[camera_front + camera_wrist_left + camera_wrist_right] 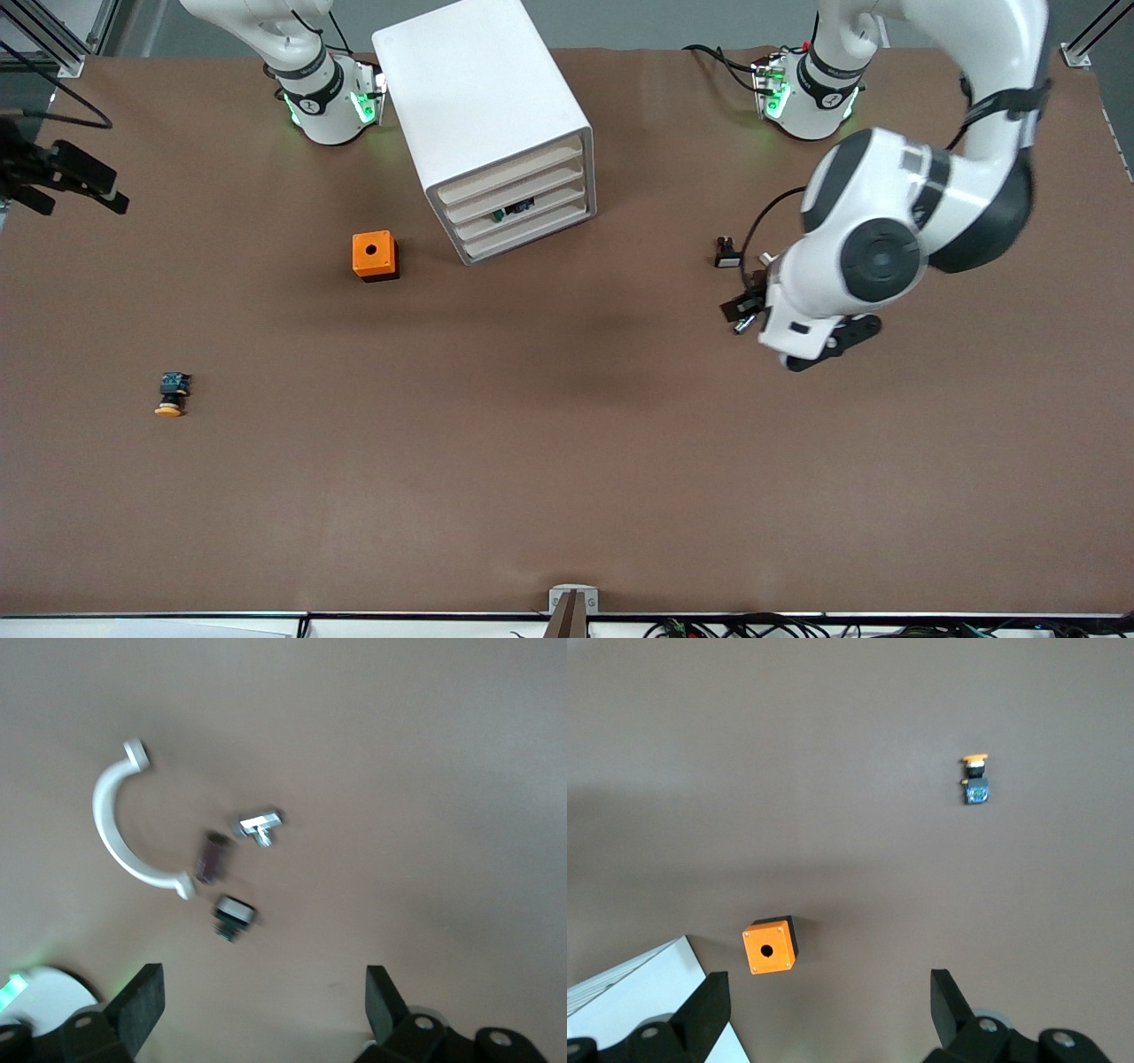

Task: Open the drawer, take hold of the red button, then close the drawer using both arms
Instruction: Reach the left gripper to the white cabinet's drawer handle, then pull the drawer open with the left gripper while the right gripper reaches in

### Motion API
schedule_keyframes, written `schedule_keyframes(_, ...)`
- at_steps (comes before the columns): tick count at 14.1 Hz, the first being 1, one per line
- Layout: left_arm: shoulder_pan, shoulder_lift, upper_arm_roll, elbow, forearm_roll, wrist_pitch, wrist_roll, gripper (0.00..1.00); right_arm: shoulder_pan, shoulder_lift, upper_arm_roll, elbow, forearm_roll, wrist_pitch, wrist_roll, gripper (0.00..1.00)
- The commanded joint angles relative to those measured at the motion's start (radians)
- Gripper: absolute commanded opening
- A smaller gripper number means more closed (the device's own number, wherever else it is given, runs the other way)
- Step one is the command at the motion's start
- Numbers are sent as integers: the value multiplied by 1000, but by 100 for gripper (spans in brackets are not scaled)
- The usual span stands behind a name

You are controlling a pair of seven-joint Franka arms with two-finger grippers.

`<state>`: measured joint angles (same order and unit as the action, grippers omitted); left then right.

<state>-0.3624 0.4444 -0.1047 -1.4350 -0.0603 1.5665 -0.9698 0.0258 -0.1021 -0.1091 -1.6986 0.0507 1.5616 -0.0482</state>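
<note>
Brown table [567, 496] holds a small button with a yellow-orange cap [171, 396] nearest the camera, toward the right arm's end. The left gripper [263, 1010] hangs over the table at the left arm's end, its fingers wide apart and holding nothing. A black button with a white face [726, 255] lies just under it. The orange box [375, 255] sits farther back, beside the white cabinet [478, 97]. All four drawers look pushed in. A small dark thing [514, 211] peeks out at one drawer [554, 206]; I cannot tell if it is the red button. The right gripper [830, 1005] hangs high over the right arm's end, fingers apart and empty.
</note>
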Motion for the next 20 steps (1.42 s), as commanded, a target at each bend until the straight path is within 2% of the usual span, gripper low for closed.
schedule_keyframes(1, -84, 101, 3, 79, -19, -8, -220, 100, -6, 76, -1, 36, 0, -17, -33, 100)
schedule_keyframes(3, -137, 140, 5, 80, -87, 17, -356, 100, -6, 131, -1, 53, -5, -17, -35, 100)
schedule_keyframes(6, -214, 181, 5, 79, -159, 21, -693, 100, -68, 223, -3, 91, -2, -5, -41, 100)
schedule_keyframes(8, -257, 206, 5, 80, -225, 35, -890, 100, -78, 240, -1, 99, -2, -9, -53, 100)
schedule_keyframes(11, -290, 232, 5, 76, -418, 35, -1117, 100, -63, 236, 3, 99, 9, -28, -21, 100)
schedule_keyframes(13, -285, 241, 5, 65, -573, 32, -1231, 99, -29, 229, 6, 97, 11, -29, 98, 100)
schedule_keyframes(15, -285, 269, 5, 61, -671, 29, -1363, 98, 25, 217, 5, 96, 11, -35, 249, 100)
schedule_keyframes(16, -289, 284, 5, 62, -697, 29, -1410, 97, 26, 222, 5, 97, 11, -32, 248, 100)
schedule_keyframes(18, -296, 310, 5, 62, -733, 27, -1437, 92, 40, 222, 5, 99, 5, -28, 248, 100)
schedule_keyframes(20, -305, 336, 5, 62, -771, 27, -1487, 81, 46, 222, 5, 99, 8, -32, 263, 100)
